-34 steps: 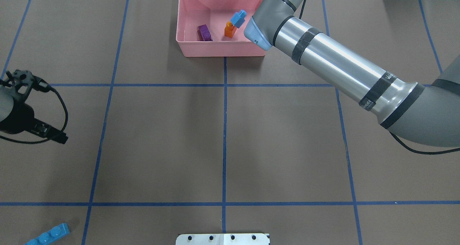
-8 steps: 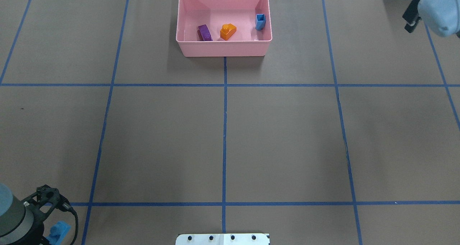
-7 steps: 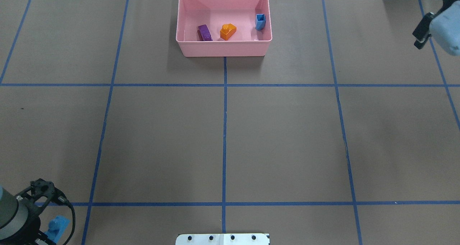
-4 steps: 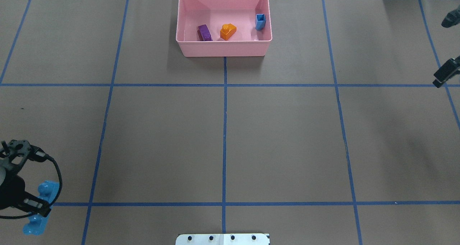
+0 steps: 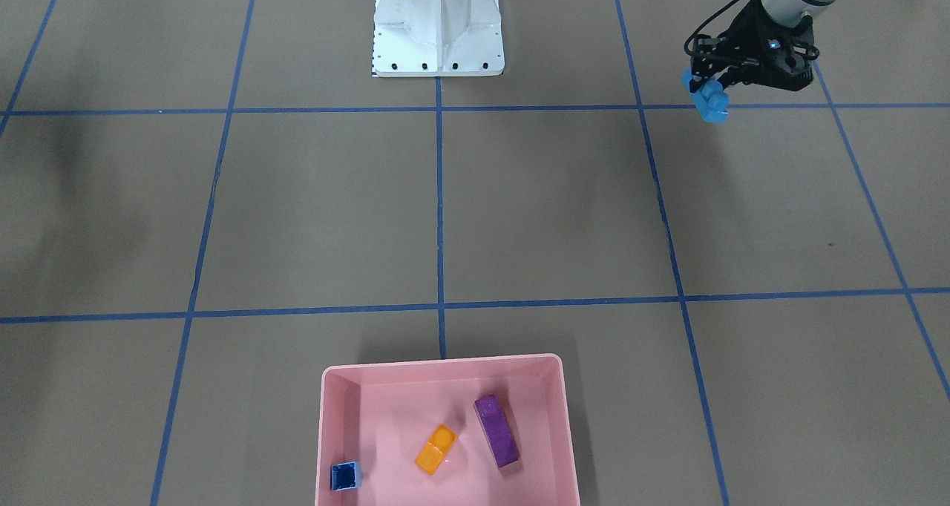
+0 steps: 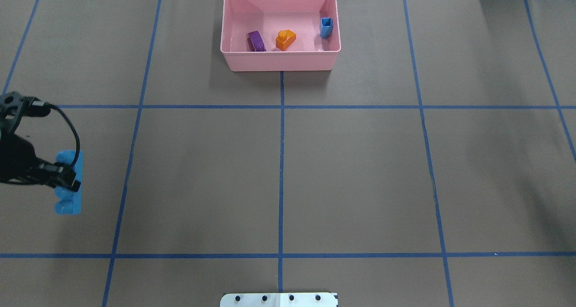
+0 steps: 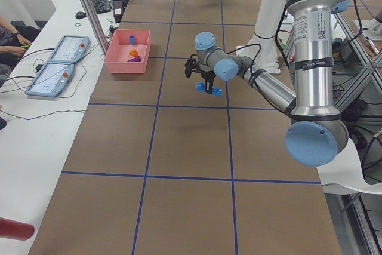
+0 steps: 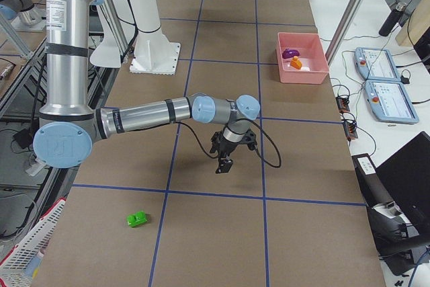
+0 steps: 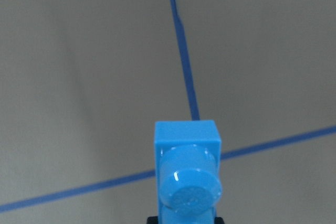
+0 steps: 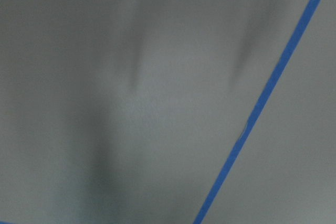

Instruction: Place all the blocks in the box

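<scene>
Lifted off the table (image 6: 360, 163), long blue block (image 6: 68, 202) sits clamped in left hand (image 6: 63, 179), half hidden by it.

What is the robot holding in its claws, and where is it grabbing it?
The left claw holds the long blue block around its middle, both ends sticking out. No block shows in the right claw.

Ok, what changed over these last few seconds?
The left gripper dropped to the long blue four-stud plastic brick, shut on it, lifted it and carried it forward, toward the end with the pale pink plastic tray. The right arm left the tray and the overhead view. The small blue brick moved from by the orange brick to the tray's right wall. The purple brick stayed put.
</scene>
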Tool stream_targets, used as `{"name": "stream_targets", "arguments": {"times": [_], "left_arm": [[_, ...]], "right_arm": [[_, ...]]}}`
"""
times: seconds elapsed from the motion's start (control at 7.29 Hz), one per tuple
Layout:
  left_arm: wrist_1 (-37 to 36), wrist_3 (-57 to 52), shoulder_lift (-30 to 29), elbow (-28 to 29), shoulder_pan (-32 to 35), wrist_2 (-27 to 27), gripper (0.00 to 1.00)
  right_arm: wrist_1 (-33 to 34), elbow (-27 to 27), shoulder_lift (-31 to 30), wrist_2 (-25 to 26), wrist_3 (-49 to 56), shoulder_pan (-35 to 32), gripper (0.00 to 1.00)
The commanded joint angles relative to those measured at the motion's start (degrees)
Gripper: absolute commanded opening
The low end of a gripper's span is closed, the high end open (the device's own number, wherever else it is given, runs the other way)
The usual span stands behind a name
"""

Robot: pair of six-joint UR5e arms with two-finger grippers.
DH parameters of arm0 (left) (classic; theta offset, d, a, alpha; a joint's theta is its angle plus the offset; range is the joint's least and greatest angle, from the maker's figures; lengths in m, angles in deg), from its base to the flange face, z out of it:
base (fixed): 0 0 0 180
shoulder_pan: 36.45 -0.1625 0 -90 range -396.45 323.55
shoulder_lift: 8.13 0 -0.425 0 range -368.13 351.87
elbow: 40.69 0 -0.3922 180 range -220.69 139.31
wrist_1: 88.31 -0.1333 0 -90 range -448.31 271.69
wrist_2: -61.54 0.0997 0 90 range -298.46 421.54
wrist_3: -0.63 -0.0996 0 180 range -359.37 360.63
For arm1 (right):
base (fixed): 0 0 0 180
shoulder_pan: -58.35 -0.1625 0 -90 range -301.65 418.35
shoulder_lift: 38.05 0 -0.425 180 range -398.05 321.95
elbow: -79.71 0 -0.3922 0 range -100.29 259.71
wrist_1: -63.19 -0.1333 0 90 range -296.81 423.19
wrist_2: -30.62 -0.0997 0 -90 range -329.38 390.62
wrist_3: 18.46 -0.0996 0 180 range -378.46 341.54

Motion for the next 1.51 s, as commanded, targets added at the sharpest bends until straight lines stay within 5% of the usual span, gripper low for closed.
{"name": "stream_targets", "arguments": {"times": [0.0,0.41,0.69,1.37], "left_arm": [[-6.6,0.0,-14.6,7.6,5.3,-0.6,0.00],[-6.3,0.0,-25.1,17.6,6.4,-0.5,0.00],[-6.3,0.0,-26.9,18.3,6.6,-0.3,0.00],[-6.0,-3.0,-29.2,22.0,6.7,1.2,0.00]], "right_arm": [[-0.1,0.0,-7.4,1.9,9.9,0.6,1.00],[-0.5,0.6,-14.5,5.0,15.9,0.7,1.00],[-4.3,3.4,-17.4,5.7,16.0,0.9,1.00],[-10.4,11.9,-17.4,-2.4,15.8,2.9,1.00]]}}
